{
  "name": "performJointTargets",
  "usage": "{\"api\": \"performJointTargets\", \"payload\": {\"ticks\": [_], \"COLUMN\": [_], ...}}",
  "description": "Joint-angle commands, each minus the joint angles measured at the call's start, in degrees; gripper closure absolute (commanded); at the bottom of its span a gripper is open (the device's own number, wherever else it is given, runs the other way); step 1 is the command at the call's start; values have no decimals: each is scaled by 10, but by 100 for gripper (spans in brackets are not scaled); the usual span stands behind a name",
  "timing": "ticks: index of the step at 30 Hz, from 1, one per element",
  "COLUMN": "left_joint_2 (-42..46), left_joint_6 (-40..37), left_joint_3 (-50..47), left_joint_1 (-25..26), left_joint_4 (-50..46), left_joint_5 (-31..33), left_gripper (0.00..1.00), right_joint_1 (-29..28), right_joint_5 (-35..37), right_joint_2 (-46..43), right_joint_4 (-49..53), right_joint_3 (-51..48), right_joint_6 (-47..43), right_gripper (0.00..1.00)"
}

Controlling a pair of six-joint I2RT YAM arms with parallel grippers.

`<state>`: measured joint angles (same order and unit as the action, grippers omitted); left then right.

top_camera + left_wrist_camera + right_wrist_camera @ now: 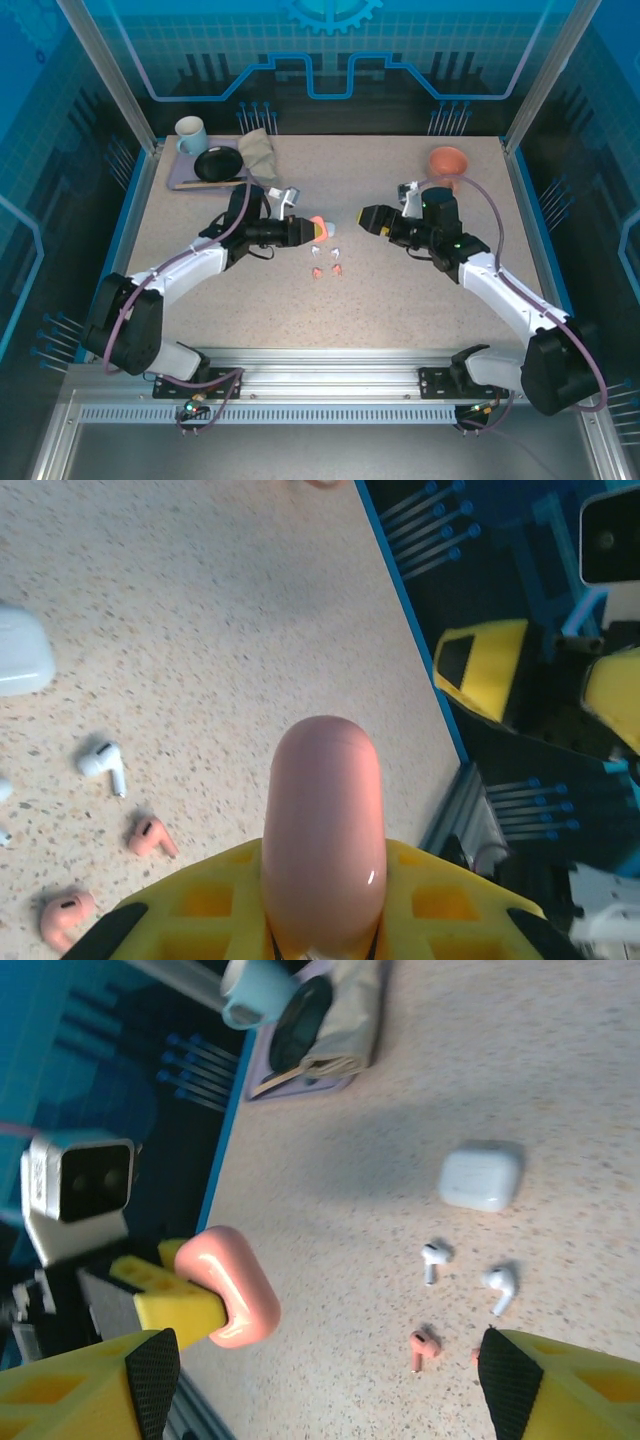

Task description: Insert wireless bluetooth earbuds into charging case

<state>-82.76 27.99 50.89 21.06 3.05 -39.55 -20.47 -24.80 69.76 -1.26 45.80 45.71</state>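
My left gripper [305, 231] is shut on a coral-pink charging case [318, 227], held well above the table; the closed case [322, 840] stands up between the yellow fingers. A closed white case [481, 1175] lies on the table beside it. In front of the cases lie two white earbuds [433, 1257] [500, 1285] and two coral-pink earbuds [317, 271] [337, 268], all loose on the tabletop. My right gripper [372, 218] faces the pink case from the right, open, with nothing between its fingers and a small gap to the case.
A light-purple tray [180, 181] at the back left carries a light-blue mug [190, 133], a black plate [218, 163] and a folded cloth [258, 152]. An orange bowl [448, 160] sits at the back right, behind the right arm.
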Motion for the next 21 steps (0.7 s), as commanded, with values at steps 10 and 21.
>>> {"api": "performJointTargets", "payload": {"ticks": [10, 21], "left_joint_2": [4, 12], "left_joint_6": [-35, -39], "left_joint_3": [65, 62], "left_joint_1": [-1, -1], "left_joint_4": [-62, -61], "left_joint_5": [-97, -102], "left_gripper": [94, 95], "right_joint_1": [-77, -89], "right_joint_5": [-44, -18], "right_joint_2": [81, 141], "right_joint_4": [-82, -73], "right_joint_3": [35, 59], "right_joint_6": [-54, -46], "right_gripper": [24, 32]}}
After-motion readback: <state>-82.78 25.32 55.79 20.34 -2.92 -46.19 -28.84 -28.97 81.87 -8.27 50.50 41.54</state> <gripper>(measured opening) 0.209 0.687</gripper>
